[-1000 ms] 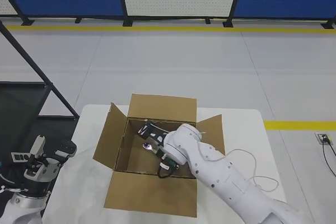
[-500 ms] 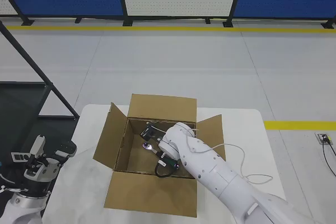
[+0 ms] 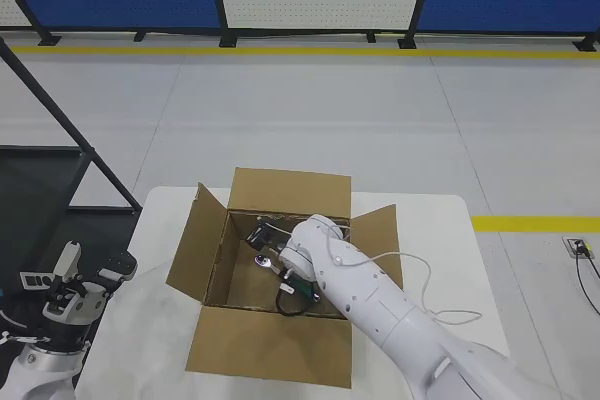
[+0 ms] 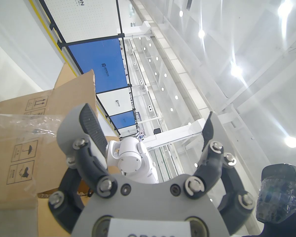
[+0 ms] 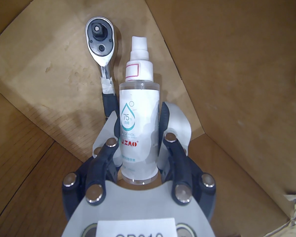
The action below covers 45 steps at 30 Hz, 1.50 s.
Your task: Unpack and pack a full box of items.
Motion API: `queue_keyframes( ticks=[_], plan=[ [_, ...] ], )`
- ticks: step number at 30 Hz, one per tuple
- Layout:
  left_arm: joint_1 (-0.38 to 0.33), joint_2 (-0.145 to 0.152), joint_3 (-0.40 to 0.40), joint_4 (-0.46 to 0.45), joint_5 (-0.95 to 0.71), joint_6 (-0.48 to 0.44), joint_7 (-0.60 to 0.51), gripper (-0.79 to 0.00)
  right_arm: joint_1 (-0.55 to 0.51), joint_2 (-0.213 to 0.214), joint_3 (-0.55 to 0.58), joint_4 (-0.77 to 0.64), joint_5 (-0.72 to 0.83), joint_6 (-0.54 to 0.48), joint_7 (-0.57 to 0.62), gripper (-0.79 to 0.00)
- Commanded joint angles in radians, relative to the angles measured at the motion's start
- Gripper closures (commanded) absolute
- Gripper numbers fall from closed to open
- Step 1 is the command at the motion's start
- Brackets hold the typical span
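ratchet (image 5: 99, 38) handle: hidden behind spray bottle (image 5: 138, 114) | box (image 3: 290, 190) floor: partly under right arm (image 3: 380, 300)

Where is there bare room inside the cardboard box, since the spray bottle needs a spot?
Only a narrow bare strip of the cardboard box lies beside the spray bottle, on its side away from the ratchet wrench; a broader one lies past the wrench, out to the box's folds. Crowded: where wrench and bottle run side by side at the right gripper.
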Motion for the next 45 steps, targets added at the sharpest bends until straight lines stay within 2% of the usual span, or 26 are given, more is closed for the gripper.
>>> queue_keyframes(
  ticks=[1,2,3,7,13,16,19,24,28,33,36,45],
  plan=[
    [0.000,0.000,0.000,0.000,0.000,0.000,0.000,-0.785,-0.002,0.000,0.002,-0.003,-0.006,-0.002,0.000,-0.376],
    [0.000,0.000,0.000,0.000,0.000,0.000,0.000,-0.785,-0.004,0.000,0.005,-0.005,-0.008,-0.002,0.000,-0.388],
    [0.000,0.000,0.000,0.000,0.000,0.000,0.000,-0.785,-0.005,0.000,0.007,-0.007,-0.012,-0.002,-0.001,-0.446],
    [0.000,0.000,0.000,0.000,0.000,0.000,0.000,-0.785,-0.011,0.006,0.020,-0.025,-0.026,-0.003,-0.006,-0.585],
    [0.000,0.000,0.000,0.000,0.000,0.000,0.000,-0.785,-0.039,0.036,0.074,-0.139,-0.045,-0.006,-0.037,-0.643],
    [0.000,0.000,0.000,0.000,0.000,0.000,0.000,-0.785,-0.082,0.066,0.114,-0.258,-0.078,-0.008,-0.030,-0.677],
    [0.000,0.000,0.000,0.000,0.000,0.000,0.000,-0.785,-0.156,0.105,0.169,-0.434,-0.111,-0.031,-0.007,-0.708],
    [0.000,0.000,0.000,0.000,0.000,0.000,0.000,-0.785,-0.356,0.176,0.283,-0.807,-0.186,-0.111,0.020,-0.785],
    [0.000,0.000,0.000,0.000,0.000,0.000,0.000,-0.785,-0.508,0.213,0.343,-1.034,-0.254,-0.169,-0.046,-0.785],
    [0.000,0.000,0.000,0.000,0.000,0.000,0.000,-0.785,-0.620,0.230,0.395,-1.175,-0.224,-0.192,-0.201,-0.785],
    [0.000,0.000,0.000,0.000,0.000,0.000,0.000,-0.785,-0.668,0.233,0.426,-1.226,-0.152,-0.191,-0.294,-0.785],
    [0.000,0.000,0.000,0.000,0.000,0.000,0.000,-0.785,-0.675,0.235,0.434,-1.235,-0.140,-0.193,-0.300,-0.785]
  ],
)
